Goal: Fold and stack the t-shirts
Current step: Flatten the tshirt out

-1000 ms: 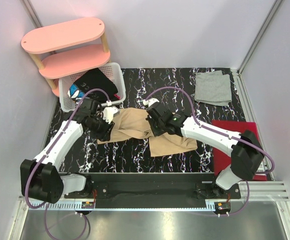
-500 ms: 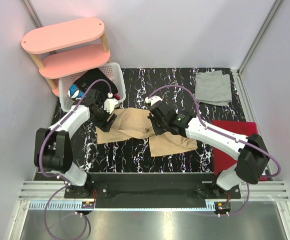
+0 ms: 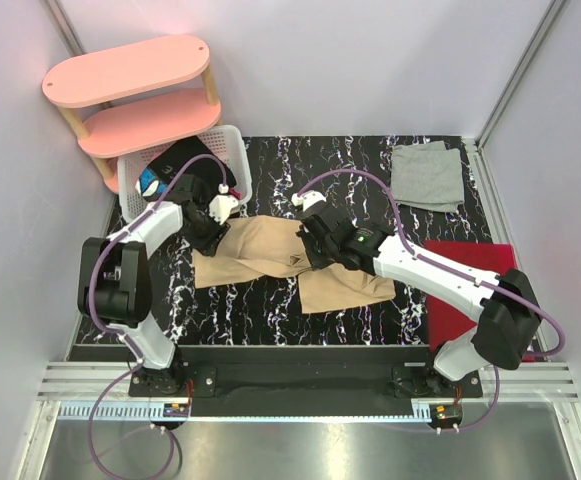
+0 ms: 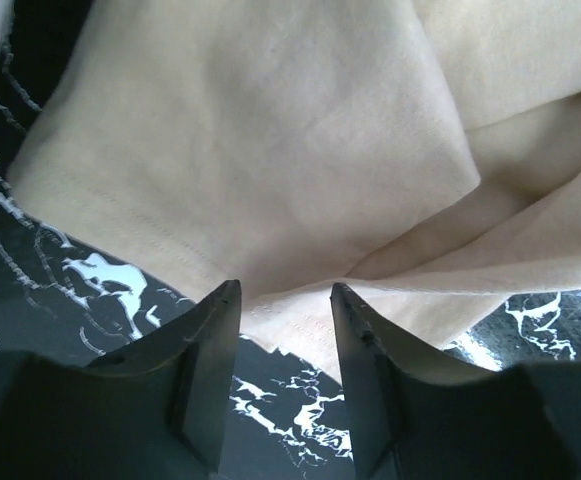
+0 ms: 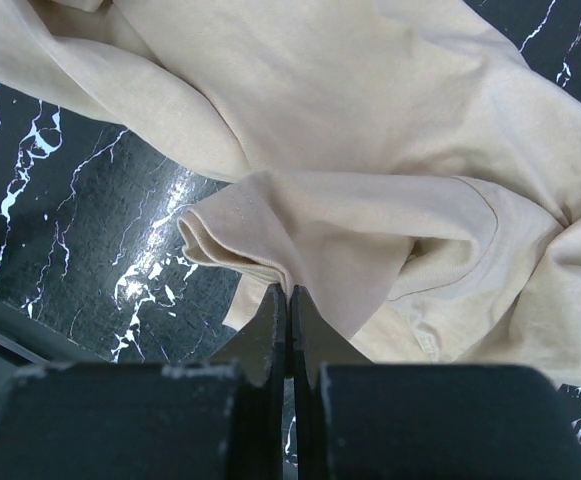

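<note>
Matt, soft tan cloth t-shirt (image 4: 270, 150); glossy marbled tabletop (image 5: 90, 230) (white-veined black)

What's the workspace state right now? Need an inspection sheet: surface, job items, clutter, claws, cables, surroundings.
Surface: black marbled table, glossy.
Job's things: tan shirt crumpled mid-table; grey shirt lying apart at the far right.
Clutter: red folder at the right edge, partly under the right arm; white basket far left, holding dark cloth.
Claws: left claw open, fingers either side of the tan shirt's hem; right claw shut at a fold of the tan shirt, pinch unclear.
Cables: purple cables loop over each arm, the left one over the basket.
Surroundings: pink shelf far left; plain walls.
</note>
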Robot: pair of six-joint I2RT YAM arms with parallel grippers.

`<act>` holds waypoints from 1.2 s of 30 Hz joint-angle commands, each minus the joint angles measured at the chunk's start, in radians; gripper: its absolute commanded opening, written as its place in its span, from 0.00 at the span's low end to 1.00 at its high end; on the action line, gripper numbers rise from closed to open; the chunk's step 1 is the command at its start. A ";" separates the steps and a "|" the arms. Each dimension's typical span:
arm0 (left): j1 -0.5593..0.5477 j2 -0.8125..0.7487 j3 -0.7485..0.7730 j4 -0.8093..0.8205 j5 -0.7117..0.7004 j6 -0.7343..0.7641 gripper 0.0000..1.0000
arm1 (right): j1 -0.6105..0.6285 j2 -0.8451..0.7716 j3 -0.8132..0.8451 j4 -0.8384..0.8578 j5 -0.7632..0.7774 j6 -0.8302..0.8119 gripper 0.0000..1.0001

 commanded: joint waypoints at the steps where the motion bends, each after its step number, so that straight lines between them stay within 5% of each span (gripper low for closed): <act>1: 0.003 0.021 0.037 -0.004 0.054 0.032 0.49 | 0.010 -0.046 0.035 -0.004 0.018 0.002 0.00; 10: 0.003 0.039 0.042 -0.067 0.086 0.083 0.59 | 0.010 -0.046 0.043 -0.007 0.028 0.000 0.00; 13: 0.003 0.047 0.048 -0.087 0.096 0.089 0.40 | 0.010 -0.050 0.044 -0.011 0.032 -0.001 0.00; 16: 0.003 0.047 0.048 -0.095 0.100 0.085 0.00 | 0.010 -0.055 0.043 -0.011 0.041 0.000 0.00; 23: 0.003 -0.059 0.066 -0.214 0.113 0.103 0.00 | 0.010 -0.080 0.057 -0.021 0.115 -0.029 0.00; 30: -0.009 -0.248 0.129 -0.728 0.260 0.329 0.02 | 0.006 -0.113 0.069 -0.023 0.206 -0.050 0.00; 31: -0.016 -0.271 0.119 -0.857 0.282 0.363 0.06 | 0.006 -0.113 0.069 -0.023 0.221 -0.052 0.00; 33: -0.067 -0.348 0.017 -0.860 0.235 0.346 0.09 | 0.003 -0.110 0.072 -0.023 0.229 -0.052 0.00; 36: -0.188 -0.430 -0.169 -0.859 0.101 0.352 0.38 | 0.000 -0.109 0.084 -0.023 0.233 -0.049 0.00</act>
